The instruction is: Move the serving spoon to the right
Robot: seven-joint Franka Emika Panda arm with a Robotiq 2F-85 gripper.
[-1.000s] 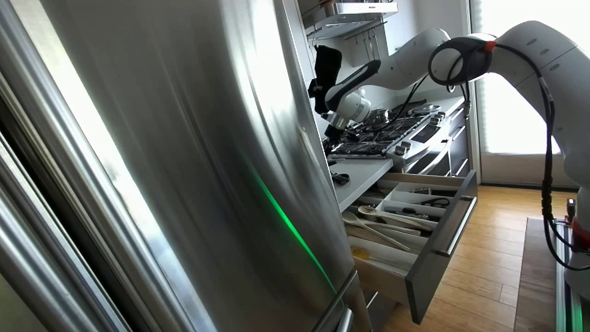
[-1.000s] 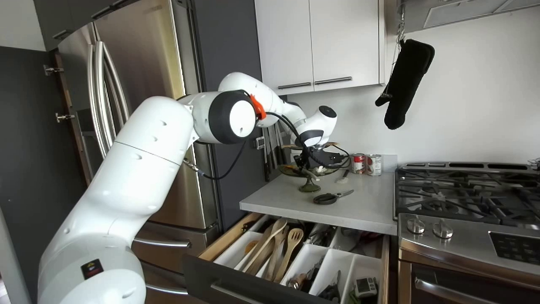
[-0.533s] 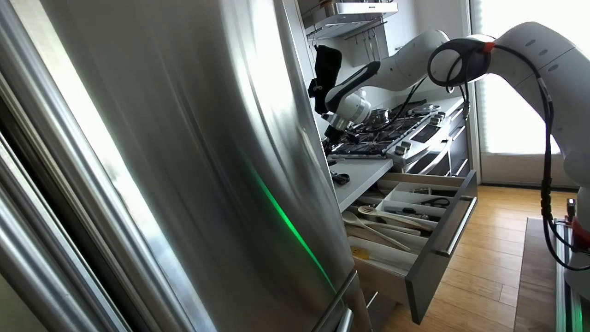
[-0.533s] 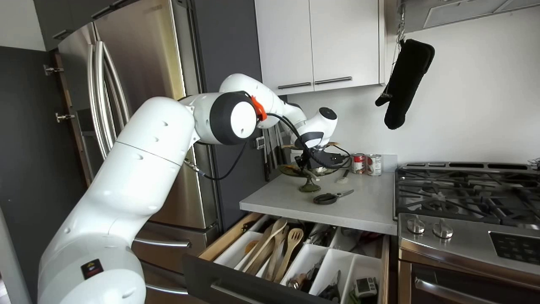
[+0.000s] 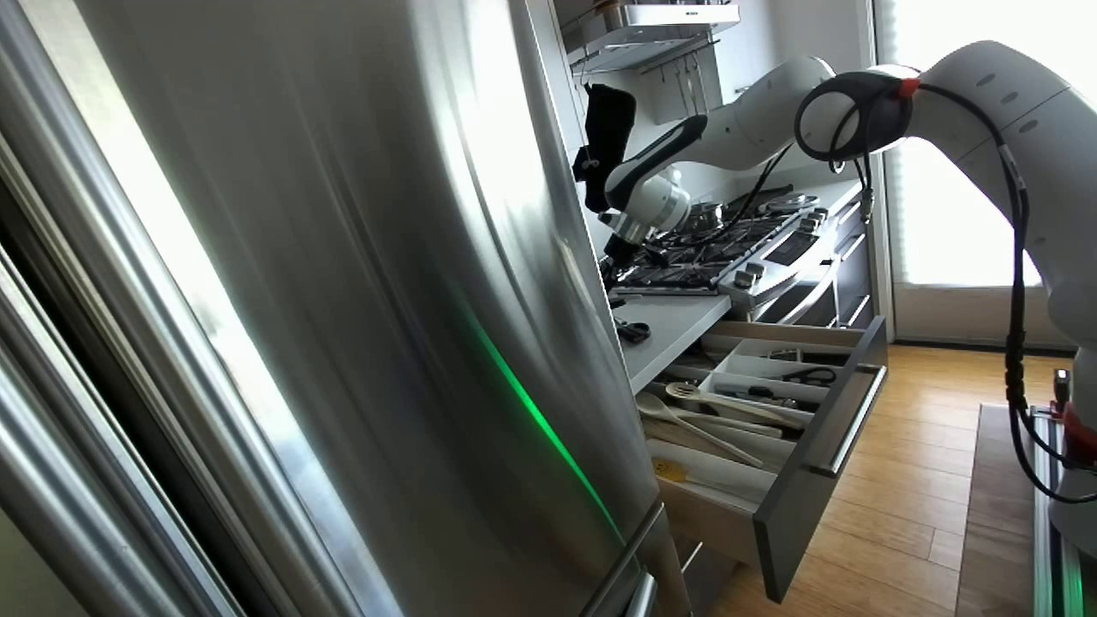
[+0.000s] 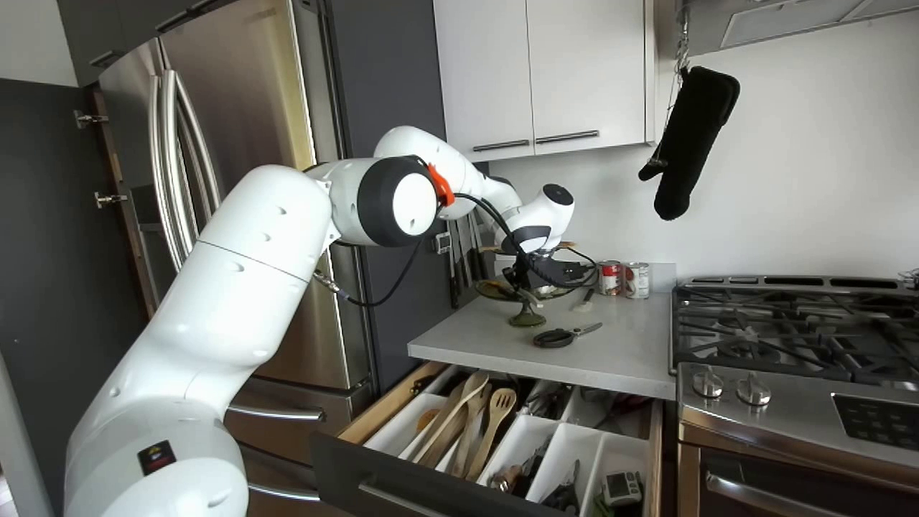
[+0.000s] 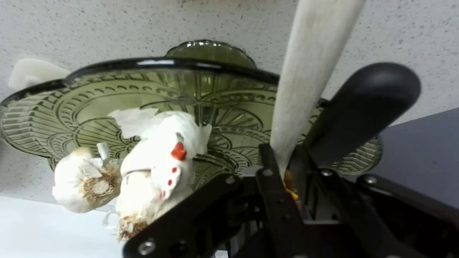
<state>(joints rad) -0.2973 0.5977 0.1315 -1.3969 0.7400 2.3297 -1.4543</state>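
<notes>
Snug on both sides, and that's a grip! In the wrist view the gripper (image 7: 285,154) has the serving spoon (image 7: 297,100) by its pale handle (image 7: 312,57), head hidden, right at the green glass stand (image 7: 96,107). Garlic bulbs (image 7: 79,182) crowd it, a white red-marked piece (image 7: 161,154) among them, while a black handle (image 7: 369,96) slants just beside the spoon. Below, in an exterior view, the pulled-out drawer (image 6: 467,499) is busy: wooden utensils (image 6: 452,413) lie in compartments toward the left, a grey timer (image 6: 621,488) sits in the rightmost front one. Up on the counter (image 6: 624,345), two cans (image 6: 637,281) stand upright, side by side.
</notes>
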